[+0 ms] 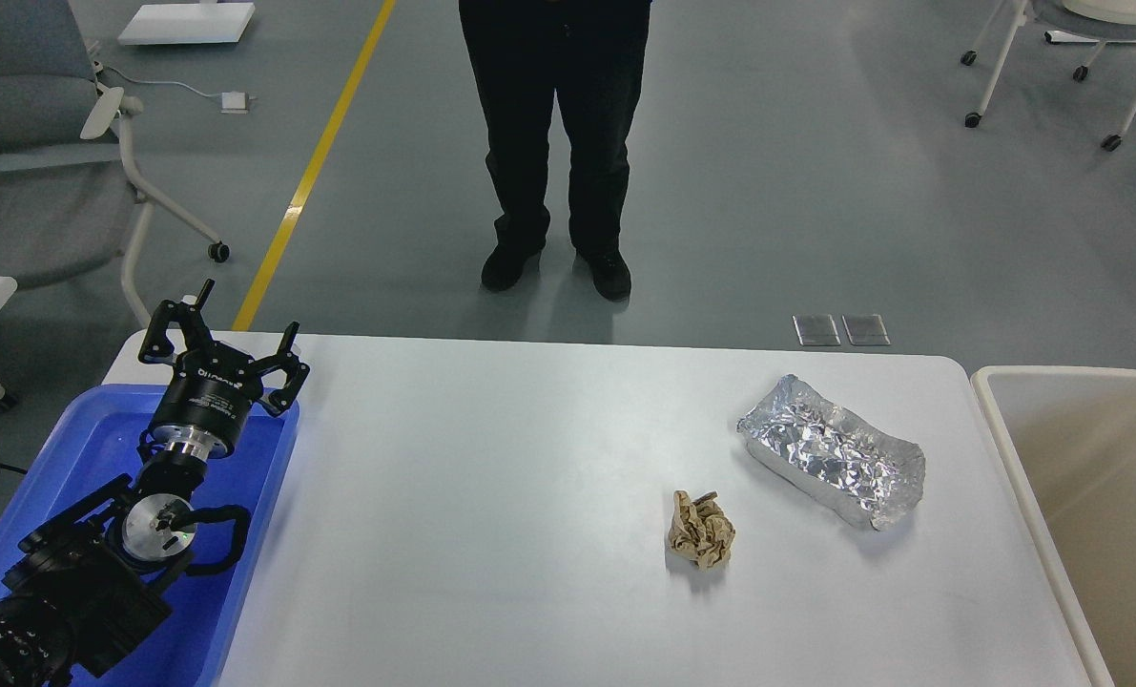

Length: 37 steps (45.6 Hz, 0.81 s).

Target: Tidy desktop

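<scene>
While the left gripper [227, 345] is hanging above the far end of the blue tray [272, 496] at the lower left of the frame, its fingers are standing spread wide and holding nothing. The right arm is not showing anywhere in the frame, so nothing can be said of its claw.

The desktop [491, 515] is filling the middle and lower part of the picture, and two bits of litter are lying on it right of centre: a crumpled brown paper ball [702, 530] and, just up and to the right of it, a crushed foil container [832, 450]. They are lying near each other but apart. A beige bin [1006, 448] is standing at the right edge of the frame, beside the table.

Judging from this, the clearing is only beginning (both pieces are sitting untouched). The next move is likely calling for a reach across to one piece, jaws kept wide, then a carry to the bin.

White lettering is running round the gripper's black body, too small to read. A person in dark clothes [553, 143] is standing beyond the table, at top centre.
</scene>
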Motion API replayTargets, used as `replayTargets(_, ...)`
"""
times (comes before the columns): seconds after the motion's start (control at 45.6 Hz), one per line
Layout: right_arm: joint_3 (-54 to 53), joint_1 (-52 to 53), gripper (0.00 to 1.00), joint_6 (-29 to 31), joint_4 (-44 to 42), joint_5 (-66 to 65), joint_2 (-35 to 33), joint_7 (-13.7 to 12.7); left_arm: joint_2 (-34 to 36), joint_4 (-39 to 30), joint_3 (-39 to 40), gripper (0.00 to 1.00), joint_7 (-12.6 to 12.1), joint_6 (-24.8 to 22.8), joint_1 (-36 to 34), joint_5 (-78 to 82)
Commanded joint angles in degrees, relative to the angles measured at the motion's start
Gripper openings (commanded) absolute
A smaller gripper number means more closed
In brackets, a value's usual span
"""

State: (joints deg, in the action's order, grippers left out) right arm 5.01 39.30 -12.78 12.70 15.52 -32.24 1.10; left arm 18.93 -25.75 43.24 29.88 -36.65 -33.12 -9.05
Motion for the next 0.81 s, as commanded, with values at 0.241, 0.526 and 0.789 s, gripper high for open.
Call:
replayTargets(0.241, -3.6, -2.7, 0.83, 0.1, -0.2, 0.2, 0.5, -0.1, 0.0, 0.0, 0.0, 1.0, 0.0, 0.0, 0.0, 0.0)
replayTargets(0.526, -7.9, -1.7, 1.0, 0.6, 0.0, 0.0, -2.1, -0.1, 0.1, 0.0, 0.0, 1.0, 0.0, 0.0, 0.0, 0.0)
replayTargets(0.789, -17.0, 2.2, 1.0, 5.2, 1.0, 0.0, -5.0, 0.3, 0.1, 0.0, 0.0, 1.0, 0.0, 0.0, 0.0, 0.0)
